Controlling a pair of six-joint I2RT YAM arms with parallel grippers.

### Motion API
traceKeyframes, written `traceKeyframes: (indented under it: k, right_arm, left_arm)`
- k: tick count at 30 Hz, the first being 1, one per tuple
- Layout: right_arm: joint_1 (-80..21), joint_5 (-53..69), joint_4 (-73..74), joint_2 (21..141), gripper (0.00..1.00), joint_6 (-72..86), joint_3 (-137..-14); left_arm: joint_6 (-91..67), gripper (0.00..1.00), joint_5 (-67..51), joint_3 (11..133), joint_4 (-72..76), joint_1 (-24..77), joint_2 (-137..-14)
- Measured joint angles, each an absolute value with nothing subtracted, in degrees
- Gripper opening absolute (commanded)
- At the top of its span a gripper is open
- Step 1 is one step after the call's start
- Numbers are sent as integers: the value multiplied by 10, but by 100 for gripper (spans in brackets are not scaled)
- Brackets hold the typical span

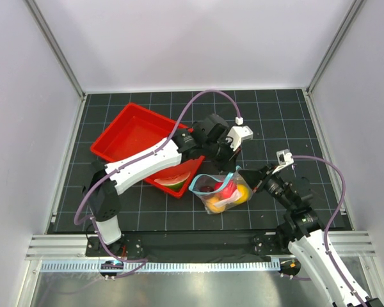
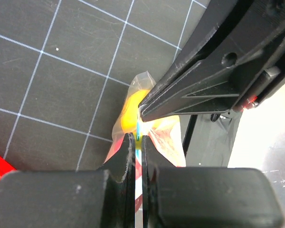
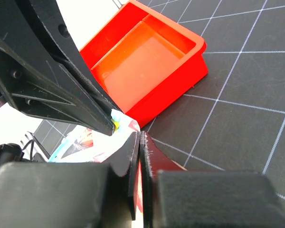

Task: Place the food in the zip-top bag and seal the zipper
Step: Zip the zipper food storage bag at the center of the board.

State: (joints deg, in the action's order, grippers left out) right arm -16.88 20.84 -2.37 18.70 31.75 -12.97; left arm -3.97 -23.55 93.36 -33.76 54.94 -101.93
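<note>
L fingers (image 2: 126, 156) pinch zipper (image 2: 138, 129); R fingers (image 3: 133, 156) pinch zip-top bag (image 1: 212, 203).

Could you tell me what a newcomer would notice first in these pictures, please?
The clear zip-top bag mid-table, bright fruits inside, with both arms' jaws shut on its edge. To its left sits the red tray, partly under the left arm, a watermelon wedge at its near corner.
</note>
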Motion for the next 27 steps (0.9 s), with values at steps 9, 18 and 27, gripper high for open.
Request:
traceKeyframes:
  k: [9, 18, 27]
  right_arm:
    - [-164, 210, -32, 187, 43, 298, -130]
    - [-164, 274, -101, 194, 58, 298, -128]
    - [-164, 323, -160, 220, 58, 296, -125]
  left_arm:
    - [-13, 0, -251, 962, -402, 550, -1014]
    - [39, 0, -255, 1033, -479, 561, -1014]
    - [70, 0, -266, 1039, -524, 562, -1014]
